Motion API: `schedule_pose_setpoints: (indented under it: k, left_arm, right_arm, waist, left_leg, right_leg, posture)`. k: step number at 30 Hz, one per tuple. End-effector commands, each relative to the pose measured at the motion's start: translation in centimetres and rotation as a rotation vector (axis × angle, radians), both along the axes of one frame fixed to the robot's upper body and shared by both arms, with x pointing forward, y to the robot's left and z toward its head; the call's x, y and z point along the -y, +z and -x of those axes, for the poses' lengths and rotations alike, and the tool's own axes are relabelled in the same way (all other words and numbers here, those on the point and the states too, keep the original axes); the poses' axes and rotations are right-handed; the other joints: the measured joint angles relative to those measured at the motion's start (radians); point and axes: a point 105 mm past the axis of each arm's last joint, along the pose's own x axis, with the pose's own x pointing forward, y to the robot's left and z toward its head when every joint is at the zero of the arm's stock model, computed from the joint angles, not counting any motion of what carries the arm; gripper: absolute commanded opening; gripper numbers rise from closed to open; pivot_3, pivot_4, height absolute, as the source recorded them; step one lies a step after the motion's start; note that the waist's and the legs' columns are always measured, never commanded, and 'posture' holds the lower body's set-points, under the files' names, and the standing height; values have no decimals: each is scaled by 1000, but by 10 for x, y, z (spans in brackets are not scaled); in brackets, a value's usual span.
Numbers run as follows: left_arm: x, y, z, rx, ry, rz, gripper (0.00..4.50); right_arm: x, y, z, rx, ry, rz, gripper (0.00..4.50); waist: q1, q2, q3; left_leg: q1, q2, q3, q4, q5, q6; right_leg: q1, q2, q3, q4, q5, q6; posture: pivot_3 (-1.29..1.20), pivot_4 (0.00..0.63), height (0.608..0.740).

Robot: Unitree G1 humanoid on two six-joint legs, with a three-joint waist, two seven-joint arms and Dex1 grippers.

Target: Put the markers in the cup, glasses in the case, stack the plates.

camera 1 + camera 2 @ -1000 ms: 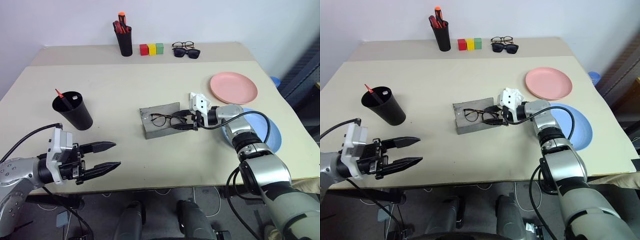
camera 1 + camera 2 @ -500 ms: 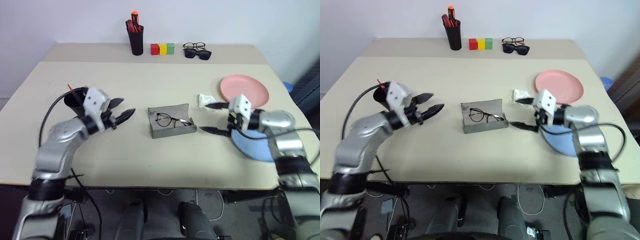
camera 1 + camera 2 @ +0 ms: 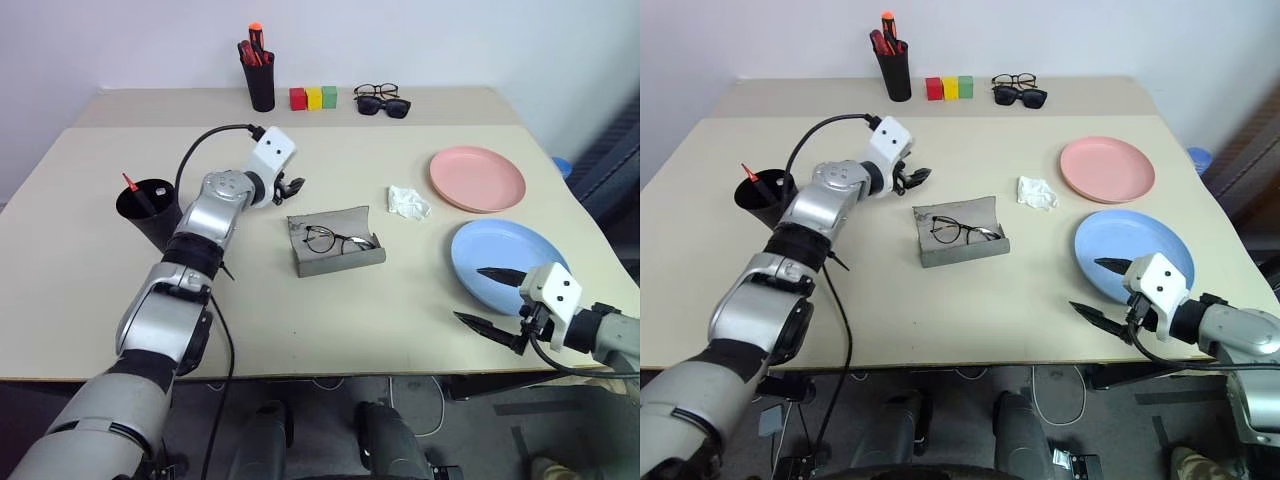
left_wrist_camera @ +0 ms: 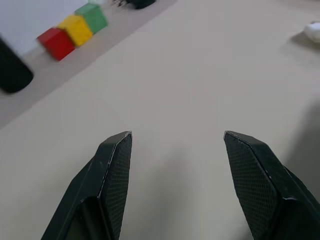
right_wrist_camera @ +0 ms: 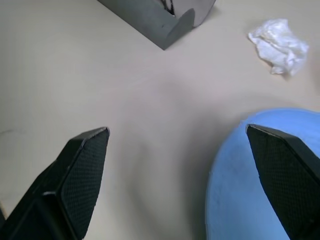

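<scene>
Glasses (image 3: 338,240) lie inside the open grey case (image 3: 334,256) at the middle of the counter (image 3: 300,320), and we see the case's lid standing up along its far side. Our left hand (image 3: 291,183) hovers just beyond the case's far left corner, fingers (image 4: 116,165) apart and empty over bare counter. Our right hand (image 3: 497,297) hangs at the near right edge, spread wide and empty, one finger (image 5: 285,170) over the near rim of the blue plate (image 3: 500,260), the other over the counter. The pink plate (image 3: 477,178) sits just beyond the blue one, apart from it, not stacked. A crumpled white wad (image 3: 408,202) lies between the case and the pink plate. The cup (image 3: 148,212) stands at the left with a red marker (image 3: 131,188) poking out; we cannot make out a second marker inside. Along the far edge stand a pen holder (image 3: 259,78), three coloured blocks (image 3: 313,97) and two more pairs of glasses (image 3: 381,99).
</scene>
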Motion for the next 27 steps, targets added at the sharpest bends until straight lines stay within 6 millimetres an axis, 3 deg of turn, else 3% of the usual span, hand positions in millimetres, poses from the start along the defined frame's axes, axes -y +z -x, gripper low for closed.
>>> schedule_pose_setpoints:
  k: [1,4,11,15,27]
  left_arm:
    - [19,3,13,-82,-197,68,2975]
    - [23,-6,22,-162,-291,41,2975]
    - [35,-3,56,-314,-592,38,2975]
    - [34,9,39,-206,-460,77,2975]
    - [24,7,0,82,-115,-152,2975]
  right_arm:
    - [1,14,1,72,-31,-5,4463]
    - [1,15,2,86,-45,-9,4463]
    - [-2,16,4,98,-60,-24,4463]
    - [-4,18,3,102,-57,-30,4463]
    - [-8,20,-9,117,-39,-40,4463]
  waist:
    - [-1,0,0]
    - [-4,-1,1]
    - [-1,-2,1]
    - [0,-2,1]
    - [0,-3,1]
  left_leg:
    - [0,0,0,0,0,0]
    - [-1,0,0,0,0,0]
    - [-1,0,0,0,0,0]
    - [-1,0,-1,1,0,0]
    - [-1,0,-1,1,0,1]
  right_leg:
    - [0,0,0,-1,0,0]
    - [0,0,0,-1,0,0]
    - [0,0,0,-1,0,0]
    - [0,0,0,0,0,0]
    - [0,0,0,1,1,2]
  posture:
    - [0,150,740]
    - [0,150,740]
    - [0,150,740]
    - [0,150,740]
    - [0,150,740]
